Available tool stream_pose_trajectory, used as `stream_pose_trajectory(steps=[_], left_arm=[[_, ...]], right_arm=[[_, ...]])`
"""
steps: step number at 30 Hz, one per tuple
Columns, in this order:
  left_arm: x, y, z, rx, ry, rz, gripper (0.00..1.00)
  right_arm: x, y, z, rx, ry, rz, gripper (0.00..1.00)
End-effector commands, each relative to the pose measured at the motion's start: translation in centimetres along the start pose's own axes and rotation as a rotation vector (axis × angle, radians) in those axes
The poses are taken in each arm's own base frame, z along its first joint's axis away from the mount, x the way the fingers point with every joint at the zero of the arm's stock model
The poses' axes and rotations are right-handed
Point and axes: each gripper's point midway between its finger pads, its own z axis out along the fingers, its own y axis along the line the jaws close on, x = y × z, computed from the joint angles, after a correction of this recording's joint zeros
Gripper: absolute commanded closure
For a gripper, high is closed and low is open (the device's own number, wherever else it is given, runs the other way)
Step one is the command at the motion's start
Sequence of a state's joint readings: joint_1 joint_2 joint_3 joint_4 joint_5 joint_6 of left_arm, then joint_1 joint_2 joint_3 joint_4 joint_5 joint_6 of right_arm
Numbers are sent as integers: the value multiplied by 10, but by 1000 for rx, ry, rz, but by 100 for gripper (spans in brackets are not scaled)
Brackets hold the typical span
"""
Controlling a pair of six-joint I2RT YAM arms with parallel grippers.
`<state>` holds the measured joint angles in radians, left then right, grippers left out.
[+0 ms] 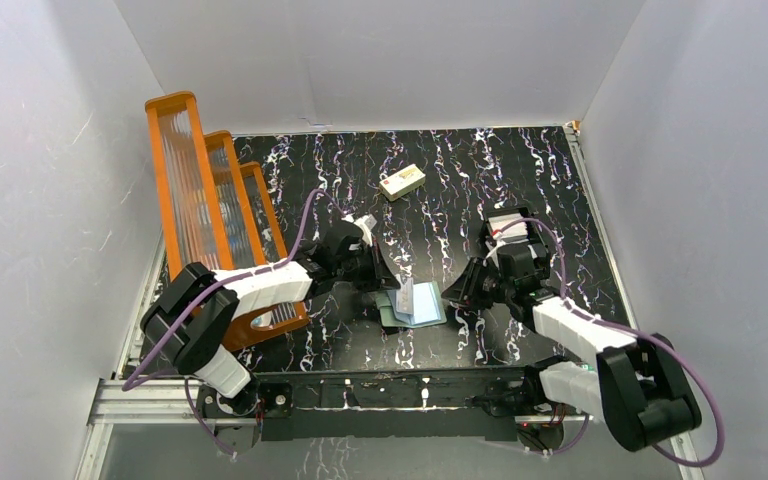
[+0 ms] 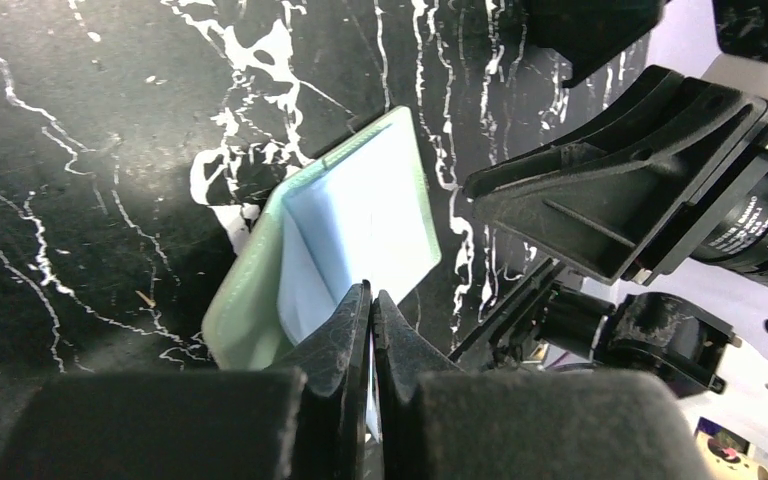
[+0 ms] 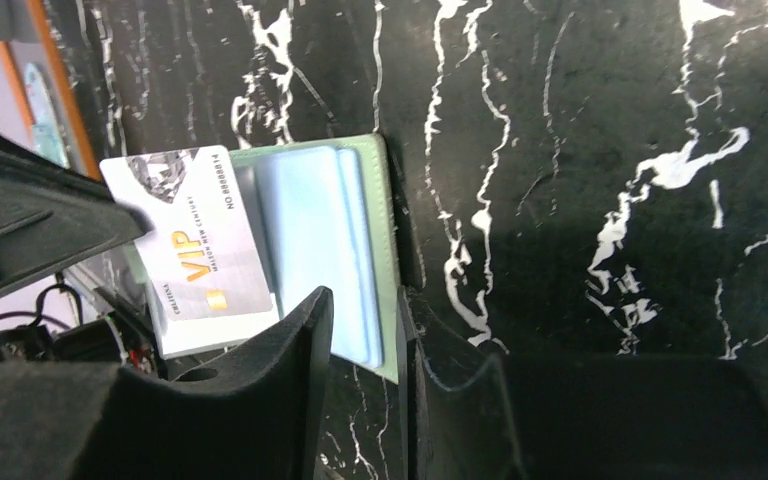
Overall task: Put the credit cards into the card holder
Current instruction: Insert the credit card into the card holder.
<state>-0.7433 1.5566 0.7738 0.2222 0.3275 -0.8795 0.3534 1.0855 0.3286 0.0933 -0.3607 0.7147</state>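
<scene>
L gripper [image 2: 372, 292] fingers [image 2: 335, 345]: matt black plastic, fine-grained. Credit card [image 3: 195, 250] pinched betw. them: smooth silvery plastic, satin sheen, printed lettering. Card holder [image 3: 385, 220], edge betw. parted R gripper [image 3: 365, 300] fingers: outer skin matt grey-green, leather-like. Its lining [image 2: 360, 220], just ahead of L tips: pale blue, glossy. Table [image 2: 80, 150] under both: smooth black marble-look w/ white veins, slight gloss. Rack [image 1: 200, 190] beside L arm: orange frames, clear ribbed plastic.

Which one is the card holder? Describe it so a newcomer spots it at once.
On the black white-veined table, look near centre, between the left gripper and right gripper. The card holder lies open there: a flat grey-green wallet with pale blue lining. Unlike the silver VIP card at its edge or the thick cream block farther back, it alone is green outside, blue inside.
</scene>
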Motion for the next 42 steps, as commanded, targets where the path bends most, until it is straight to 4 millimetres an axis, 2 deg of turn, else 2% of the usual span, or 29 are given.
stream_pose_trajectory(steps=[1, 7, 14, 21, 31, 42], left_arm=[[2, 18, 1, -67, -16, -3, 100], [8, 27, -4, -86, -31, -39, 100], [16, 32, -1, -71, -18, -87, 100], [16, 37, 2, -90, -19, -128, 100], [20, 49, 5, -139, -25, -192, 100], [18, 46, 10, -124, -28, -213, 100]], right_arm=[[-15, 0, 8, 33, 1, -61, 64], [1, -8, 15, 58, 57, -59, 66], [-3, 1, 11, 70, 35, -94, 67], [6, 3, 21, 130, 60, -139, 65], [18, -5, 23, 157, 73, -140, 78], [28, -7, 23, 152, 86, -120, 81]])
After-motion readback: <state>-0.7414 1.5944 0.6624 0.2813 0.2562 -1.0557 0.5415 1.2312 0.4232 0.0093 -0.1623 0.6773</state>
